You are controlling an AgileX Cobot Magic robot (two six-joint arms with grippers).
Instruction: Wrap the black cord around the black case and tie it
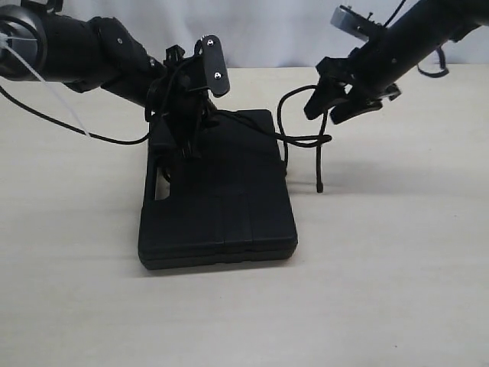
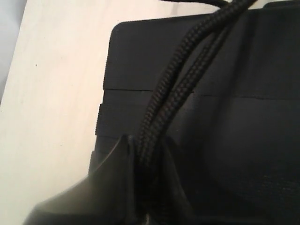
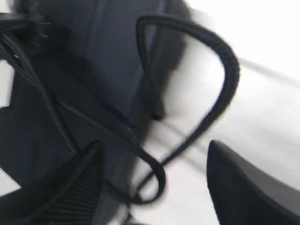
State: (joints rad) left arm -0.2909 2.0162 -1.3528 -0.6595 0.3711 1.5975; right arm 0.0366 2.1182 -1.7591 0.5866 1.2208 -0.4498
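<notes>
A: Where does the case lie?

B: The case [image 1: 218,199] lies flat on the table [image 1: 397,267], near the middle, with its slot [image 1: 160,186] on the left side.

A: And the left gripper?

B: The left gripper [image 1: 183,145] points down over the case's far left corner, just above the slot. In the left wrist view the left gripper [image 2: 145,150] is pinched tight on the cord [image 2: 187,70]. Two strands run side by side out of the fingers [image 2: 112,178] and across the case [image 2: 243,140], with the table [image 2: 51,117] beside it.

A: Where does the cord go from there?

B: The cord [image 1: 302,140] runs along the case's far edge and off its right side. There it curls into a loop in the air, and one end hangs straight down to the table, just beside the case.

A: Does the right gripper hold it?

B: The right gripper [image 1: 336,103] hangs above the table, right of the case, at the loop. The right wrist view is blurred, but the right gripper [image 3: 152,145] stands wide apart there. The cord [image 3: 229,65] arcs in front of it and a small bend passes between the fingers [image 3: 70,192]. Neither finger presses it. Whether the cord rests on a finger cannot be told. The case [image 3: 112,56] shows beyond.
</notes>
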